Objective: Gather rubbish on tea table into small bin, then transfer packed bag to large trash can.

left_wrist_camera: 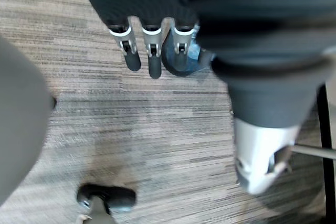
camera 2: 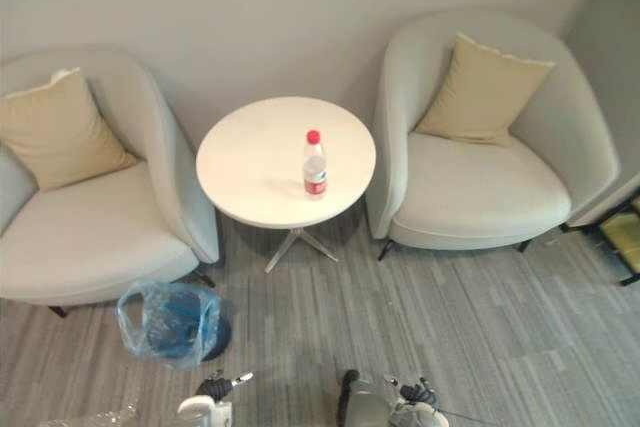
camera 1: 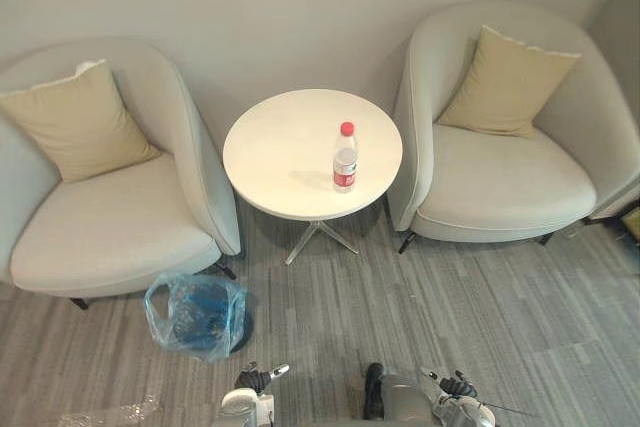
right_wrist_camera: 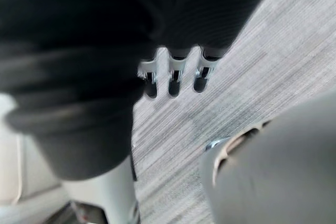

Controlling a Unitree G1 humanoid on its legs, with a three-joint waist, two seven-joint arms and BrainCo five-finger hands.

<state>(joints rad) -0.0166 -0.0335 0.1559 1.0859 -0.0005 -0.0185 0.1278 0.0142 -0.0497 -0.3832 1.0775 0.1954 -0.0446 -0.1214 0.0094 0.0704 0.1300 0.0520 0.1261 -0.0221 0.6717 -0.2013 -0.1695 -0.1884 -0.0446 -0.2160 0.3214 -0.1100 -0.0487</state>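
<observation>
Fingers (left_wrist_camera: 152,64) of my left hand (left_wrist_camera: 131,56) hang loose and empty. The bagged small bin (camera 1: 195,315) sits near, ahead-left of them. The bottle (camera 1: 344,157) stands upright on the table (camera 1: 258,162), well ahead, midway toward my right hand (right_wrist_camera: 174,85), equally slack and empty.

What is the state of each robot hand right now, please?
Left robot hand: open, holding nothing.
Right robot hand: open, holding nothing.
</observation>
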